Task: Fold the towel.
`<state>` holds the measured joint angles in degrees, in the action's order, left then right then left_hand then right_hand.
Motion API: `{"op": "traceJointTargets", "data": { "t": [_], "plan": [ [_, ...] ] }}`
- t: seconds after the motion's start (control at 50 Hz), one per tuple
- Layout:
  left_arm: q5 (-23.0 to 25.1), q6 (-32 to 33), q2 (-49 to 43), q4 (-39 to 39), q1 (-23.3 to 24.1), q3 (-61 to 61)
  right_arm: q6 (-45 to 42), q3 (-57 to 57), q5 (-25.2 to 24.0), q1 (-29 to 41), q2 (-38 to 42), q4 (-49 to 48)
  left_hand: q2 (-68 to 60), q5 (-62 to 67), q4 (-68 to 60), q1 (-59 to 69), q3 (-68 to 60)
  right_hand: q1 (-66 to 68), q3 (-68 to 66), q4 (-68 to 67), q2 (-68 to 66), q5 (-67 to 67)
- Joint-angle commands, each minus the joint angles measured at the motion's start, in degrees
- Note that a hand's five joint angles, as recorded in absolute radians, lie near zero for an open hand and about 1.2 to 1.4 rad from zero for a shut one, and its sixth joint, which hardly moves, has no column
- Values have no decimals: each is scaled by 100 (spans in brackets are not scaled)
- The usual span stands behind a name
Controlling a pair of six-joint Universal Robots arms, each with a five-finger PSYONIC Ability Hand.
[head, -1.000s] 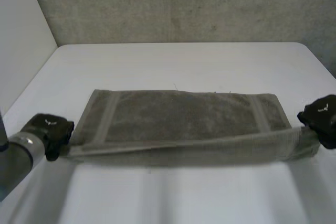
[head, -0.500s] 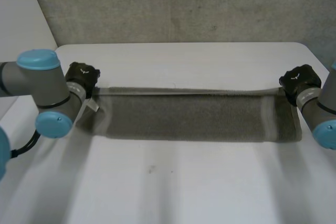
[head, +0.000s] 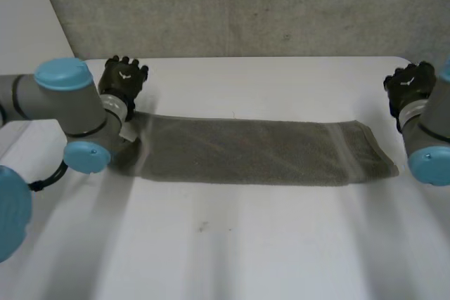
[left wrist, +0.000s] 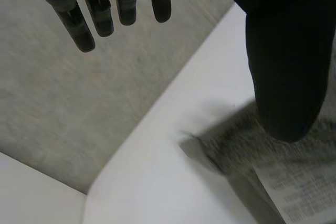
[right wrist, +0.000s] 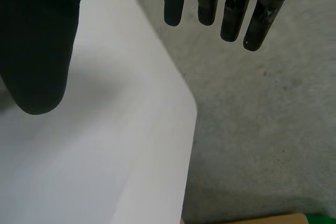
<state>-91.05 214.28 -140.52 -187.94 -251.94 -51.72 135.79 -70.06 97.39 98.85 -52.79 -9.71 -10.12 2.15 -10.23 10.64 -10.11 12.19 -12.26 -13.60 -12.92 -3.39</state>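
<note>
Left hand [head: 124, 79] and right hand [head: 410, 83] were spread, empty.
Each hovered just past 1 end of the folded towel [head: 260, 151].

a white table [head: 281, 79] stands before a grey, perhaps carpeted wall [head: 246, 5], white panel [head: 28, 40] alongside.

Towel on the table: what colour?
A grey-brown terry towel, paler band near one end; clearest in head view.

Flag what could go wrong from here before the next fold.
The left arm's lower joint hangs over the towel's left end; moving it could drag the cloth. The towel's right end lies slanted, so a further fold may come out crooked.
</note>
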Motion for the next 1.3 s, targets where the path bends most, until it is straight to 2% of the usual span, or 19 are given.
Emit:
{"op": "traceJointTargets", "data": {
  "t": [0.02,0.22,0.26,0.32,0.36,0.42,0.52,0.66,0.84,1.08,1.14,1.16,1.18,1.2,1.3],
  "plan": [
    [0,-36,1217,-103,-30,-1171,720,-1078,-729,-59,-1179,74,12,-215,23,-64,11,-219,226,360,292,339],
    [-9,-62,2468,-120,-110,-2712,729,-2152,-1293,-428,-1726,382,12,-215,23,-64,11,-219,226,360,292,339],
    [-9,-97,2626,-129,-118,-2931,738,-2389,-1617,-699,-1796,435,12,-215,23,-64,11,5,2,136,68,115],
    [-9,-317,2828,-191,-118,-3344,747,-2469,-1785,-833,-1796,435,12,-215,23,-64,11,311,-304,-170,-238,-191],
    [0,-684,2959,-296,-118,-3738,773,-2618,-2161,-1069,-1753,426,12,-215,23,-64,11,881,-874,-740,-808,-761],
    [0,-888,3021,-349,-136,-3907,791,-2697,-2434,-1271,-1622,365,12,-215,23,-64,11,1235,-1228,-1094,-1162,-1115],
    [0,-1695,3109,-515,-233,-4354,791,-2636,-2629,-1351,-1217,356,12,-215,23,-64,11,1572,-1564,-1431,-1498,-1451],
    [8,-2153,3109,-533,-364,-4478,791,-2636,-2699,-1395,-1050,102,12,-215,23,-64,11,2329,-2321,-2188,-2255,-2208],
    [8,-2189,3048,-542,-391,-4539,1089,-2671,-2919,-1404,-874,-224,12,-215,23,-64,11,3506,-3499,-3365,-3433,-3386],
    [8,-2189,3004,-569,-417,-4592,1151,-2627,-2972,-1395,-707,-215,12,-215,23,-64,11,3642,-3634,-3501,-3569,-3522],
    [8,-2180,3004,-569,-417,-4601,1151,-2618,-2981,-1386,-663,-215,12,-215,23,-64,11,4331,-4324,-4190,-4258,-4211],
    [8,-2189,3004,-569,-417,-4601,1151,-2610,-2981,-1386,-654,-215,12,-215,23,-64,11,5347,-5340,-5206,-5274,-5227],
    [8,-2189,3004,-569,-417,-4601,1151,-2609,-2981,-1386,-654,-215,12,-215,23,-64,11,5357,-5350,-5216,-5284,-5237],
    [8,-2189,3004,-569,-417,-4610,1151,-2592,-2972,-1395,-628,-224,12,-215,23,-64,11,6767,-6760,-6626,-6694,-6647],
    [8,-2189,2995,-569,-417,-4610,1107,-2293,-2682,-1536,-575,-189,12,-215,23,-64,11,6781,-6774,-6640,-6708,-6661]
  ]
}}
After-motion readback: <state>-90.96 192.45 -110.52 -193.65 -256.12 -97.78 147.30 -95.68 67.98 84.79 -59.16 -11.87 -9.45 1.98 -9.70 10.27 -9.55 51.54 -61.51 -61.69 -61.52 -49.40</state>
